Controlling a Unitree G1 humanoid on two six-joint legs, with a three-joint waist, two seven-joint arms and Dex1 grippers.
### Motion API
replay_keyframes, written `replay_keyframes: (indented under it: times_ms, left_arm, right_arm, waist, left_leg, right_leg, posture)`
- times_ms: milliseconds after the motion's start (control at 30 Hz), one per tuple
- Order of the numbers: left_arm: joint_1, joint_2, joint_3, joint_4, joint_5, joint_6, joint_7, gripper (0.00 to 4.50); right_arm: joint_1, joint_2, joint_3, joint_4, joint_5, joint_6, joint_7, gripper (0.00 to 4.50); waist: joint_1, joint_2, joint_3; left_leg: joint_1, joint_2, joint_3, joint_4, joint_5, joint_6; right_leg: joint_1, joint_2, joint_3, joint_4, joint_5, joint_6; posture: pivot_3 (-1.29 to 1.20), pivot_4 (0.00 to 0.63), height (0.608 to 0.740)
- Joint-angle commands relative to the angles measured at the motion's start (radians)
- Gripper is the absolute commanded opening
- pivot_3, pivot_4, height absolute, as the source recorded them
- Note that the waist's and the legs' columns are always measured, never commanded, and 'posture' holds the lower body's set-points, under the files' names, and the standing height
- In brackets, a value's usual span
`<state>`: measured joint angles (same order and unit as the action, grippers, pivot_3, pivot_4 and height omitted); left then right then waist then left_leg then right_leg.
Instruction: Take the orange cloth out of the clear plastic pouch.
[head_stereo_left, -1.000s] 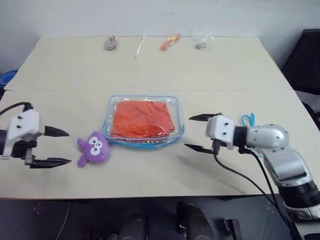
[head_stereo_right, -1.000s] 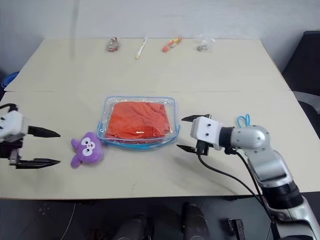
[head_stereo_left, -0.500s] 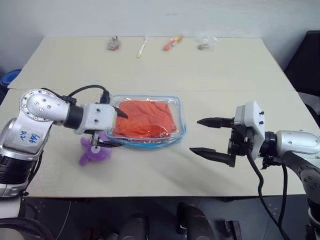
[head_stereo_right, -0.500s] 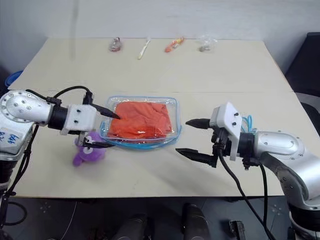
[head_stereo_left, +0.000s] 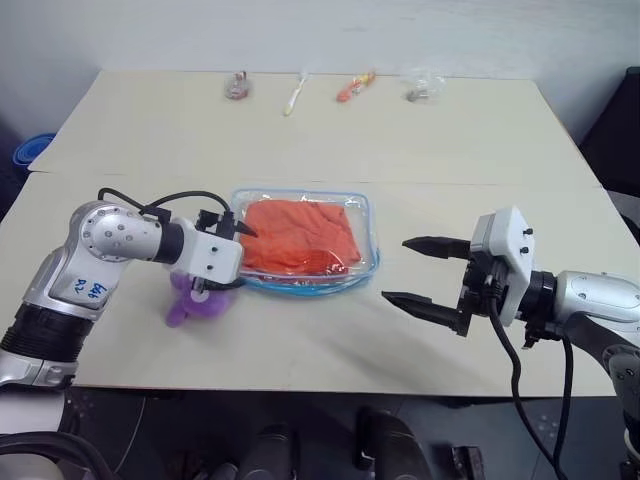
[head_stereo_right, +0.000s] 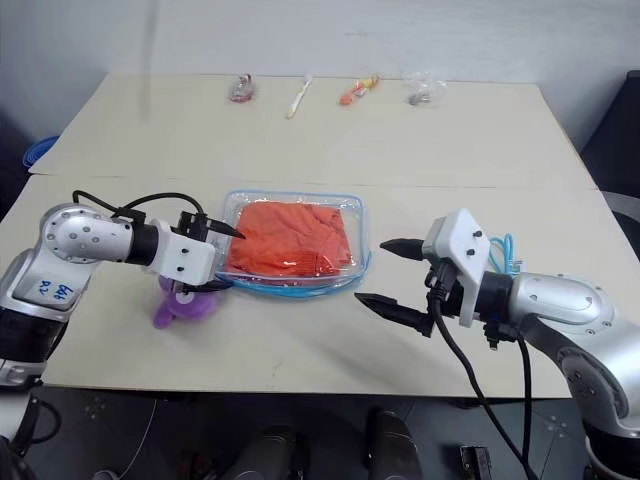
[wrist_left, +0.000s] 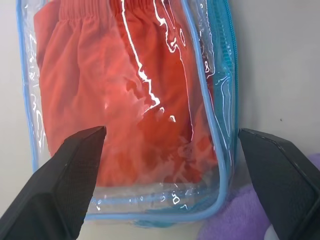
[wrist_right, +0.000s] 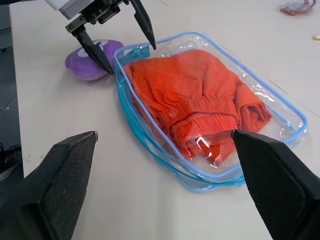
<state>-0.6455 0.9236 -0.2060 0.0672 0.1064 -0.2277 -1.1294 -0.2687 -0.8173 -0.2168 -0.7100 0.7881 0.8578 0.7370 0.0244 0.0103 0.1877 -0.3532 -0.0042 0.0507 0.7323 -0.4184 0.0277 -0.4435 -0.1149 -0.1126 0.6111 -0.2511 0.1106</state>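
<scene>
The clear plastic pouch (head_stereo_left: 306, 288), flat with light blue trim, lies at the table's middle with the orange cloth (head_stereo_left: 298, 236) folded inside it. My left gripper (head_stereo_left: 240, 258) is open at the pouch's left end, its fingers straddling that end just above a purple plush (head_stereo_left: 195, 306). The left wrist view looks down on the pouch (wrist_left: 222, 90) and cloth (wrist_left: 90, 85) between the two fingers (wrist_left: 65, 185). My right gripper (head_stereo_left: 395, 268) hangs open to the right of the pouch, apart from it and holding nothing. The right wrist view shows the pouch (wrist_right: 150, 150), cloth (wrist_right: 185, 92) and left gripper (wrist_right: 131, 60).
Small trinkets line the table's far edge: a dark item (head_stereo_left: 238, 86), a white stick (head_stereo_left: 294, 92), a small orange item (head_stereo_left: 355, 85) and a crumpled clear wrapper (head_stereo_left: 422, 85). A blue cable loop (head_stereo_right: 503, 250) lies behind my right wrist. Bare tabletop (head_stereo_left: 300, 350) lies in front of the pouch.
My left arm swung in from the table's left side, past the purple plush, to the pouch's left end, and its wrist rolled. My right gripper drew back slightly from the pouch and rolled.
</scene>
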Motion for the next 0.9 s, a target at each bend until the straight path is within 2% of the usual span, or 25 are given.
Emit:
replay_keyframes:
  times_ms: [33, 133, 500, 633, 767, 900]
  left_arm:
    - [0.013, -0.009, 0.016, 0.013, 0.012, -0.009, 0.03, 4.31]
    - [0.023, -0.025, 0.025, 0.014, 0.004, 0.006, 0.044, 3.62]
    - [0.045, -0.049, 0.059, -0.044, -0.048, 0.09, 0.055, 0.05]
    - [0.09, -0.064, 0.101, -0.131, -0.107, 0.245, 0.069, 0.02]
    - [0.162, -0.101, 0.156, -0.281, -0.154, 0.459, 0.143, 0.02]
    - [0.224, -0.14, 0.182, -0.405, -0.155, 0.595, 0.226, 0.02]
  right_arm:
    - [0.005, -0.023, -0.025, -0.043, 0.006, -0.024, -0.009, 4.49]
    - [0.013, -0.026, -0.018, -0.044, 0.0, -0.034, -0.011, 4.5]
    - [0.053, -0.026, 0.024, -0.044, -0.045, -0.075, -0.005, 4.5]
    - [0.087, -0.027, 0.126, -0.046, -0.183, -0.13, -0.041, 4.5]
    - [0.102, 0.021, 0.227, -0.038, -0.298, -0.149, -0.126, 4.5]
    - [0.12, 0.077, 0.304, -0.04, -0.409, -0.183, -0.21, 4.5]
  waist:
    - [-0.001, 0.0, 0.0]
    - [0.0, 0.0, 0.0]
    - [0.0, 0.0, 0.0]
    - [0.0, 0.0, 0.0]
    - [-0.002, 0.0, 0.0]
    - [0.0, 0.0, 0.0]
  left_leg:
    - [0.0, 0.0, 0.0, 0.0, 0.0, 0.0]
    - [0.0, 0.0, 0.0, 0.0, 0.0, 0.0]
    - [0.0, 0.0, 0.0, 0.0, 0.0, 0.0]
    - [0.0, 0.0, 0.0, 0.0, 0.0, 0.0]
    - [0.0, 0.0, 0.0, 0.0, 0.0, 0.0]
    - [0.0, 0.0, -0.003, 0.0, 0.0, 0.0]
  right_leg:
    - [0.0, 0.0, 0.0, 0.0, 0.0, 0.0]
    - [0.0, 0.0, 0.0, 0.0, 0.0, 0.0]
    - [0.0, 0.0, 0.0, 0.0, 0.0, 0.0]
    - [0.0, 0.0, 0.0, 0.0, 0.0, 0.0]
    - [0.0, 0.0, 0.0, 0.0, 0.0, 0.0]
    - [0.0, 0.0, 0.001, 0.0, 0.0, 0.0]
  posture:
    - [0.0, 0.15, 0.74]
    - [0.0, 0.15, 0.74]
    - [0.0, 0.15, 0.74]
    - [0.0, 0.15, 0.74]
    - [0.0, 0.15, 0.74]
    - [0.0, 0.15, 0.74]
